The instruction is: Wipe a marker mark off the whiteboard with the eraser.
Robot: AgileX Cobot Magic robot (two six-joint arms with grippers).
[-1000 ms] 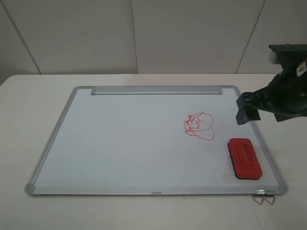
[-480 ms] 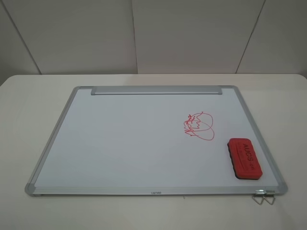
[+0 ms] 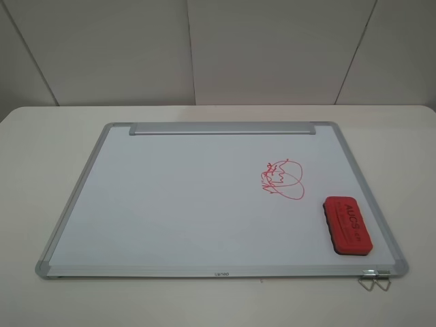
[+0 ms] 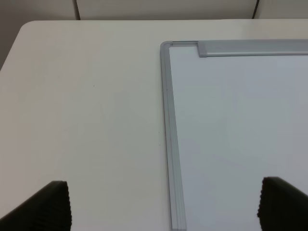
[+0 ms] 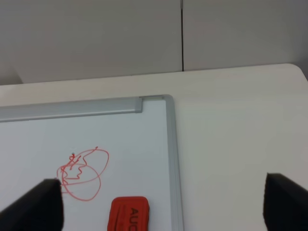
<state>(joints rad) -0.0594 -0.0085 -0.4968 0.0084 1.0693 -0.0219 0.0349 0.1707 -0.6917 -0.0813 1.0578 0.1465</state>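
The whiteboard (image 3: 170, 204) lies flat on the table, silver-framed, with its tray strip (image 3: 223, 128) along the far edge. The marker mark (image 3: 282, 179) is a thin red jagged drawing with loops over it, right of the board's middle; the right wrist view shows the marker mark (image 5: 83, 173) too. The eraser (image 3: 348, 225), a red block with dark lettering, rests on the board near its front right corner, close to the mark. Neither arm appears in the high view. My left gripper (image 4: 166, 207) is open above the board's left edge. My right gripper (image 5: 161, 204) is open, held high and back, short of the eraser (image 5: 129, 214).
A metal clip (image 3: 374, 279) sticks out under the board's front right corner. The white table (image 3: 41, 136) surrounds the board on all sides, and a pale panelled wall (image 3: 204, 48) stands behind it.
One second ago the right arm hung over the board's right edge in the high view; it has since pulled back out of that view. The eraser and mark have not moved.
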